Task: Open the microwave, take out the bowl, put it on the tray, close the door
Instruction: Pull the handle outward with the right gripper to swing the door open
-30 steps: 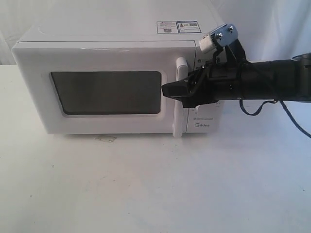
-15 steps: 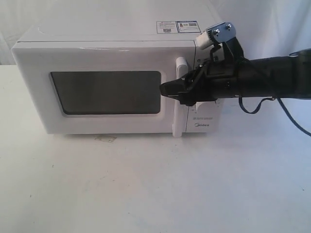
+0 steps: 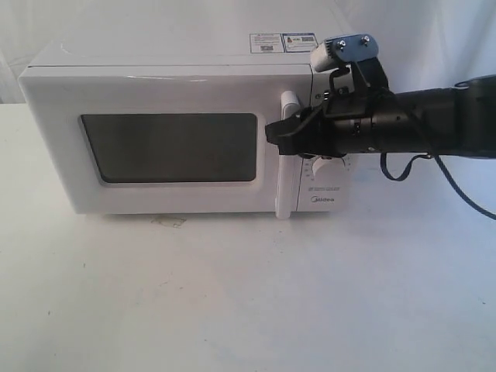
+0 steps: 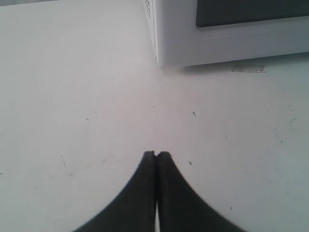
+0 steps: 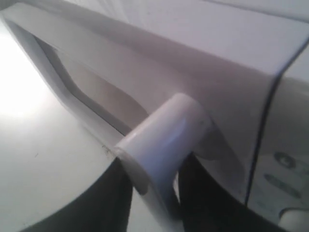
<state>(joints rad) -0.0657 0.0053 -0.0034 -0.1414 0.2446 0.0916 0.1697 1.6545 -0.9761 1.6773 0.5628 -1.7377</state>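
The white microwave (image 3: 170, 85) stands at the back of the table with its door (image 3: 155, 93) closed. My right gripper (image 3: 280, 138) reaches in from the right at the upper part of the white bar handle (image 3: 287, 186). In the right wrist view the handle (image 5: 164, 140) passes between the two black fingers of my right gripper (image 5: 155, 193), which is open, with a thin gap beside one finger. My left gripper (image 4: 156, 154) is shut on nothing, well above the table in front of the microwave's left corner (image 4: 193, 38). The bowl is hidden and no tray is in view.
The right arm covers the upper dial; the lower dial (image 3: 324, 167) partly shows below it. Stickers (image 3: 284, 43) lie on the microwave's top. A black cable (image 3: 465, 194) hangs from the right arm. A small tape mark (image 3: 169, 221) lies on the white table in front.
My right gripper has risen slightly and moved back toward the microwave, so its fingers now straddle the door handle. The door has stayed closed.
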